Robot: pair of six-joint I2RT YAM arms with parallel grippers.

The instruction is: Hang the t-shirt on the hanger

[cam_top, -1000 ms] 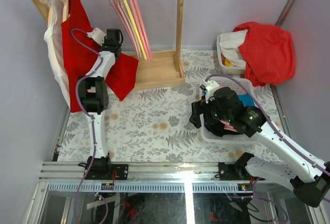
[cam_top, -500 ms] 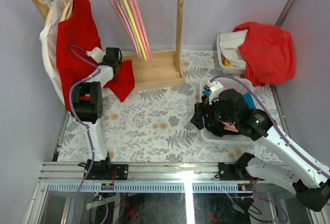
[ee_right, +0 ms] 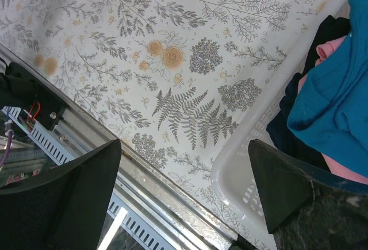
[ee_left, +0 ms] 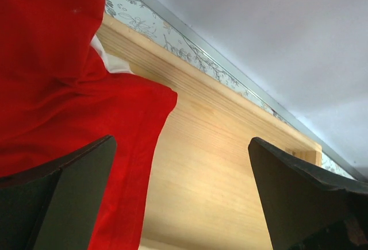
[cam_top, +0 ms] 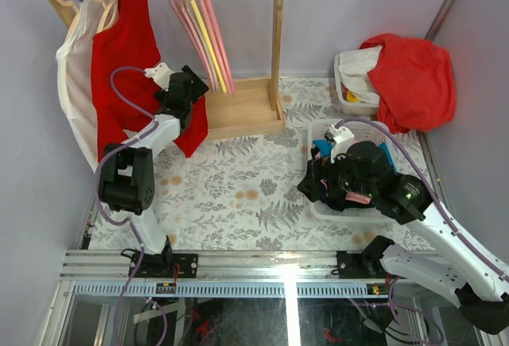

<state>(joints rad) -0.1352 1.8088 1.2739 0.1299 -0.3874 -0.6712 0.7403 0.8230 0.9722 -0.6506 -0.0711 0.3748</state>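
The red t-shirt (cam_top: 123, 60) hangs from the pale wooden hanger (cam_top: 102, 10) at the left end of the rail, its lower corner draped onto the rack base. My left gripper (cam_top: 193, 99) is open above the t-shirt's right edge. In the left wrist view the gripper (ee_left: 181, 192) has red cloth and wood between its fingers, and the t-shirt (ee_left: 57, 89) hem lies beside the left finger. My right gripper (cam_top: 308, 187) is open and empty over the left rim of the white basket (cam_top: 350, 212). In its own view the right gripper (ee_right: 184, 192) hovers above the tablecloth and the basket (ee_right: 247, 175) rim.
A white t-shirt (cam_top: 70, 91) hangs behind the red one. Pink and yellow hangers (cam_top: 199, 28) hang mid-rail above the wooden rack base (cam_top: 242, 107), with its post (cam_top: 277, 44) on the right. A bin with a red-orange garment (cam_top: 413, 75) stands back right. The basket holds a blue garment (ee_right: 333, 100).
My left gripper has opened and let go of the red t-shirt, which still hangs about where it did. The left wrist rose slightly. The right arm shifted a little to the right.
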